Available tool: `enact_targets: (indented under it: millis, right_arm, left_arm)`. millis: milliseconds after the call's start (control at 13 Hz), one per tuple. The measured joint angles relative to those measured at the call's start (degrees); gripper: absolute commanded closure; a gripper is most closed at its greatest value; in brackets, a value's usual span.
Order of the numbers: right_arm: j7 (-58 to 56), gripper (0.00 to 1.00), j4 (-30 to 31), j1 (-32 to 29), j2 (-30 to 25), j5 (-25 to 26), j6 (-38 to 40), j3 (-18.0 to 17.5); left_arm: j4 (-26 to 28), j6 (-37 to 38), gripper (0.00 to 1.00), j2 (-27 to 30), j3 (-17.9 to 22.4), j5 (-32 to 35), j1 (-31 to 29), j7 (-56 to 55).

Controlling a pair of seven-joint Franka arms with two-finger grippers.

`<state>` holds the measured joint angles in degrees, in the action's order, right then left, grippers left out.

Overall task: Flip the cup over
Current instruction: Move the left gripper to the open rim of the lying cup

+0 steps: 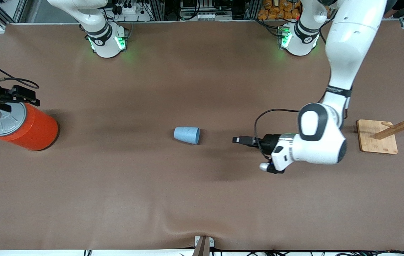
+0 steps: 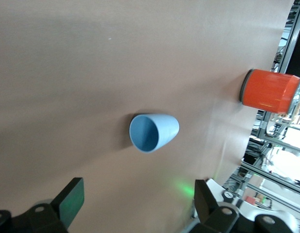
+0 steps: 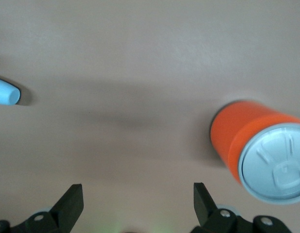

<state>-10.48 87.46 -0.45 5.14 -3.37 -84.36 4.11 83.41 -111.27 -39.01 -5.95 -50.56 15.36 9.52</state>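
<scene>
On the brown table (image 1: pixel 202 199) the small light-blue tapered plastic cup (image 1: pixel 187 135) lies on its side near the middle, its wide mouth turned to three o'clock in the front view, toward the left arm's end, and its narrow base to nine o'clock. Bare table lies all round it.

Well apart from it, toward the right arm's end, stands the big orange cylindrical can with a grey pull-tab lid (image 1: pixel 24 128), upright. At the left arm's end sits a pale wooden stand with a square base and slanting pegs (image 1: pixel 379 136), also well apart from the cup.

The left gripper (image 1: pixel 241 140) hangs well above the table between the cup and the wooden stand, tilted down and pointing at nine o'clock, straight at the cup's mouth, with open table between them. In the left wrist view its fingers (image 2: pixel 72 200) stand wide apart, holding nothing, and the cup (image 2: pixel 153 132) shows its darker inside between them, farther off.

The right gripper (image 1: pixel 11 99) is moving over the can's lid. Its fingers (image 3: pixel 72 204) are spread wide and empty, with the can (image 3: pixel 259 155) off to one side in the right wrist view.
</scene>
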Motion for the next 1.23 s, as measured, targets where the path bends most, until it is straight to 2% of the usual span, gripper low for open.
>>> enact_targets:
  millis: [230,383,766,1226]
  right_arm:
    - [2.2,0.0,-3.2,0.4,-0.8,-0.2,5.1,2.7]
    - [3.7,0.0,-5.7,1.1,-1.2,-0.2,8.1,3.7]
    - [6.5,0.0,-7.1,2.5,-3.4,-0.2,9.7,4.3]
    - [9.4,0.0,-7.0,2.0,-4.3,-0.1,10.5,4.5]
  left_arm:
    - [-0.4,-3.4,0.0,-2.1,0.0,0.0,4.9,2.1]
    - [-0.4,-4.9,0.0,-3.5,0.0,-0.8,5.6,5.0]
    - [-0.5,-8.2,0.0,-7.7,0.0,-9.9,7.6,13.3]
    - [-0.6,-11.5,0.0,-11.5,0.0,-18.6,10.8,17.7]
